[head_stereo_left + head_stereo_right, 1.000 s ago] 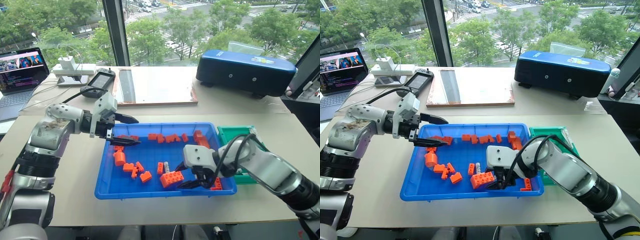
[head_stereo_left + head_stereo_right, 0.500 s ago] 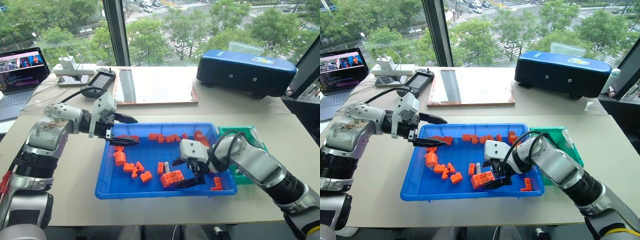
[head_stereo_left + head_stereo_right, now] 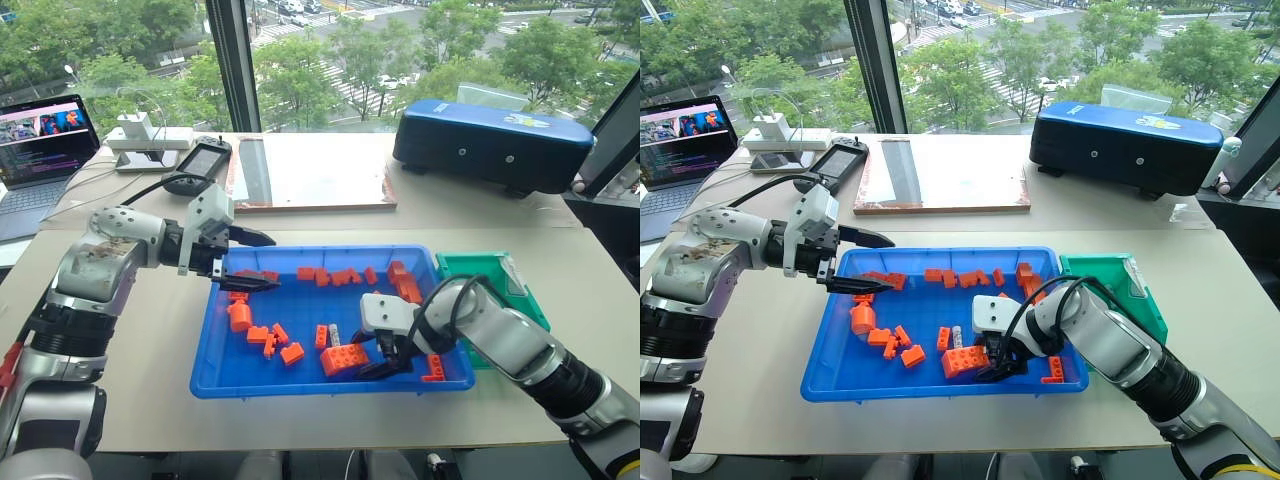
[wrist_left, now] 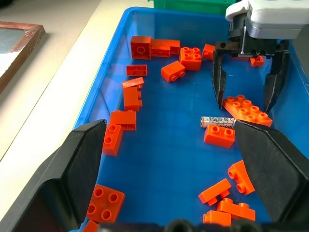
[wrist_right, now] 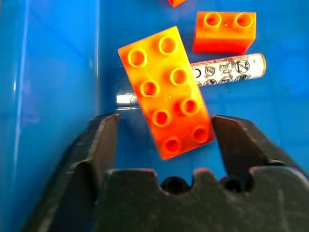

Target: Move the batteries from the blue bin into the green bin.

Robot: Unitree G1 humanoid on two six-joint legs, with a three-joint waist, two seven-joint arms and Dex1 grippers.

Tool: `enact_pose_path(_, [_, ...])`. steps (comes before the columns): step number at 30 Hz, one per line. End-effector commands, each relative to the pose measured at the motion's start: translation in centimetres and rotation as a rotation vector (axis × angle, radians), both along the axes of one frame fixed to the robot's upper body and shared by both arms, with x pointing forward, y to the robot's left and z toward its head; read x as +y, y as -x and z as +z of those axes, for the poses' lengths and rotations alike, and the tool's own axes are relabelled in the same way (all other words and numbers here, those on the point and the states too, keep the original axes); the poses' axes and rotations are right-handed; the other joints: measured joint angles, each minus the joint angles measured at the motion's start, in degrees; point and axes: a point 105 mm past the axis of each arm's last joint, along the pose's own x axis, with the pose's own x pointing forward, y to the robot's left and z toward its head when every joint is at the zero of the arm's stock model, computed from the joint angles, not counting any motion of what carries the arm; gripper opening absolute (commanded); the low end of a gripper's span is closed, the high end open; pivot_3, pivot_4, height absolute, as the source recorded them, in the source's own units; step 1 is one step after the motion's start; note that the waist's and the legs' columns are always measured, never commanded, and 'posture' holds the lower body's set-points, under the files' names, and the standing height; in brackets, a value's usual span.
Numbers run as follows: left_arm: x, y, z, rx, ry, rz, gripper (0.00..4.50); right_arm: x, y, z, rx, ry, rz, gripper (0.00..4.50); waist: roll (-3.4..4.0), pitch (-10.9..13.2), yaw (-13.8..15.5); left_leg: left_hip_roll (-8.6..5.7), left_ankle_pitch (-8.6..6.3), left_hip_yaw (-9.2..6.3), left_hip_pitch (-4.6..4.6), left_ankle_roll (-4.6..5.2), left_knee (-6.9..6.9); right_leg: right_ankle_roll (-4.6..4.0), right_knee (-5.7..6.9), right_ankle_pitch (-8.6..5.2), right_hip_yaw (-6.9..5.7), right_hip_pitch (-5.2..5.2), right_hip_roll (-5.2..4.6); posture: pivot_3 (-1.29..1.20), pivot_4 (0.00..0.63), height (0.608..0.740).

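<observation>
The blue bin (image 3: pixel 300 385) lies mid-table, strewn with orange bricks. One silver battery (image 3: pixel 334 332) rests on its floor beside a large orange brick (image 3: pixel 344 359). My right gripper (image 3: pixel 370 356) is low in the bin and open. Its fingers (image 5: pixel 104 140) straddle the end of that large brick (image 5: pixel 166 92), and the battery (image 5: pixel 227 67) lies just past the brick, partly tucked under it. My left gripper (image 3: pixel 262 260) hovers open and empty over the bin's far left corner. The green bin (image 3: pixel 500 275) stands against the blue bin's right side.
Several orange bricks (image 3: pixel 340 275) line the bin's far side and its left (image 3: pixel 240 318). Beyond the bins are a dark-blue case (image 3: pixel 490 145), a wood-framed board (image 3: pixel 310 175), a handheld device (image 3: pixel 197 165), a power strip (image 3: pixel 150 135) and a laptop (image 3: pixel 40 140).
My right gripper spread wide, then narrowed and sank around the large orange brick. The left arm has kept still.
</observation>
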Motion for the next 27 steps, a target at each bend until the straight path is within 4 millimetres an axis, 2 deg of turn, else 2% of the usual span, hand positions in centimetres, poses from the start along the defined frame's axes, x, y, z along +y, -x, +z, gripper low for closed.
enact_pose_path(1, [0.1,0.3,1.0,-0.042,0.007,-0.006,4.50,-0.2,-0.4,2.1,-0.066,-0.045,0.021,1.64,0.00,0.00,0.00,0.00,0.00,0.00,0.00,0.00,0.00,0.00,0.00,0.00,0.00,0.00,0.00,0.00,0.150,0.732])
enact_pose_path(2, [0.1,0.3,1.0,-0.042,0.007,-0.006,4.50,-0.2,-0.4,2.4,-0.073,-0.051,0.030,1.43,0.00,0.00,0.01,0.00,0.00,0.00,0.00,0.00,0.00,0.00,0.00,0.00,0.00,0.00,0.00,0.00,0.150,0.732])
enact_pose_path(7, [0.0,0.2,1.1,-0.044,0.011,-0.004,4.50,-0.4,0.8,4.4,-0.040,-0.098,0.070,1.38,0.00,0.00,0.02,0.00,0.00,0.00,0.00,0.00,0.00,0.00,-0.01,0.00,0.00,0.00,0.00,0.00,0.150,0.732])
enact_pose_path(9, [0.1,0.3,1.1,-0.043,0.012,-0.001,4.50,-0.8,0.3,7.1,-0.074,-0.180,0.052,1.38,-0.01,0.00,0.05,0.00,0.00,0.00,0.00,0.00,0.00,0.00,-0.01,0.00,0.00,0.02,0.00,0.00,0.150,0.732])
enact_pose_path(11, [0.2,0.3,1.0,-0.042,0.012,0.000,4.50,-1.7,-1.2,8.4,-0.130,-0.209,-0.022,1.38,-0.01,0.00,0.00,0.00,0.00,0.01,0.00,0.00,0.00,0.00,-0.01,0.00,0.01,0.02,-0.01,0.00,0.150,0.732])
enact_pose_path(12, [0.1,0.3,1.0,-0.042,0.012,0.000,4.50,-2.2,-1.8,8.5,-0.146,-0.201,-0.056,1.38,-0.01,0.00,0.02,0.01,0.00,0.00,0.01,0.00,0.00,0.00,0.00,0.00,0.00,0.02,-0.01,0.00,0.150,0.732])
enact_pose_path(16, [0.0,0.3,0.9,-0.043,0.015,-0.001,4.50,-6.4,-6.2,7.8,-0.222,-0.090,-0.339,1.38,-0.01,0.00,0.21,0.00,0.00,0.01,0.01,0.00,0.00,0.00,-0.01,0.00,0.00,0.02,-0.01,0.00,0.150,0.732])
enact_pose_path(18, [0.0,0.3,0.9,-0.043,0.016,-0.004,4.50,-6.9,-6.9,8.1,-0.239,-0.100,-0.384,2.40,-0.01,0.01,0.26,-0.04,0.00,0.04,0.00,0.00,0.00,0.00,-0.01,0.00,0.01,0.02,-0.05,0.00,0.150,0.732])
enact_pose_path(19, [0.0,0.3,0.9,-0.043,0.016,-0.004,4.50,-6.9,-7.0,8.2,-0.241,-0.106,-0.388,2.61,-0.01,0.01,0.22,-0.04,0.00,0.06,0.00,0.00,0.00,0.00,-0.01,0.00,0.02,0.01,-0.06,0.00,0.150,0.732])
enact_pose_path(24, [-0.1,0.2,0.9,-0.045,0.018,-0.006,4.50,-6.0,-6.8,8.6,-0.255,-0.125,-0.362,4.34,-0.01,0.00,-0.19,-0.01,0.00,0.06,0.00,0.00,0.00,0.00,0.01,0.00,0.02,-0.02,-0.05,0.00,0.150,0.732])
enact_pose_path(25, [-0.1,0.2,0.9,-0.045,0.018,-0.006,4.50,-5.9,-6.8,8.6,-0.258,-0.130,-0.360,4.48,-0.01,0.01,-0.20,-0.01,0.00,0.06,0.00,0.00,0.00,0.00,0.01,0.00,0.02,-0.02,-0.04,0.00,0.150,0.732])
enact_pose_path(27, [-0.1,0.2,0.9,-0.045,0.018,-0.006,4.50,-4.4,-6.6,9.1,-0.294,-0.180,-0.334,4.48,-0.01,0.00,-0.17,0.00,0.00,0.06,0.00,0.00,0.00,0.00,0.01,0.00,0.02,-0.02,-0.04,0.00,0.150,0.732])
